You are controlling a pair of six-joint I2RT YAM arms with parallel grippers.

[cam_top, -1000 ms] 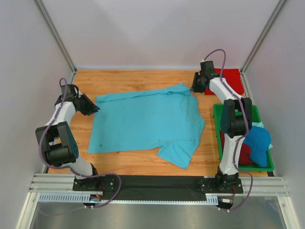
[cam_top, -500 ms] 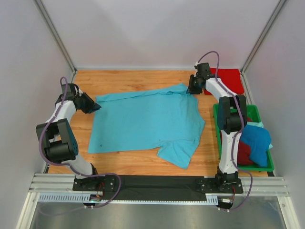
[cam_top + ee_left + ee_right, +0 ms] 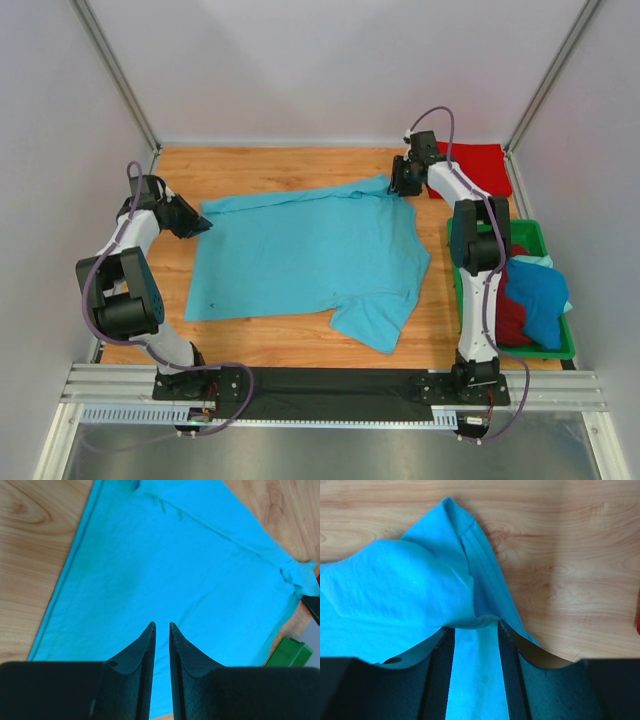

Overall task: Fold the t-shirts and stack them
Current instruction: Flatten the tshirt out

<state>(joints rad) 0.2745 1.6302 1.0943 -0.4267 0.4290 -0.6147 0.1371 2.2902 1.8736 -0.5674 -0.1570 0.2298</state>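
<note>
A light turquoise t-shirt [image 3: 310, 250] lies spread flat on the wooden table. My left gripper [image 3: 205, 226] sits at its back left corner. In the left wrist view [image 3: 161, 626] the jaws are closed to a narrow slit above the turquoise cloth [image 3: 175, 555]. My right gripper [image 3: 398, 187] is at the shirt's back right corner. In the right wrist view [image 3: 475, 630] its jaws stand open, with a raised fold of the shirt [image 3: 395, 580] between them and draped over the left finger. A folded bright red shirt [image 3: 480, 165] lies at the back right.
A green tray [image 3: 455, 240] at the right edge holds a deeper blue shirt [image 3: 540, 295] and a dark red shirt [image 3: 510, 320]. Its corner shows in the left wrist view [image 3: 290, 652]. Grey walls close in the table on three sides.
My right gripper has come down onto the turquoise shirt's back right corner. The left gripper has barely shifted. The shirt lies as before.
</note>
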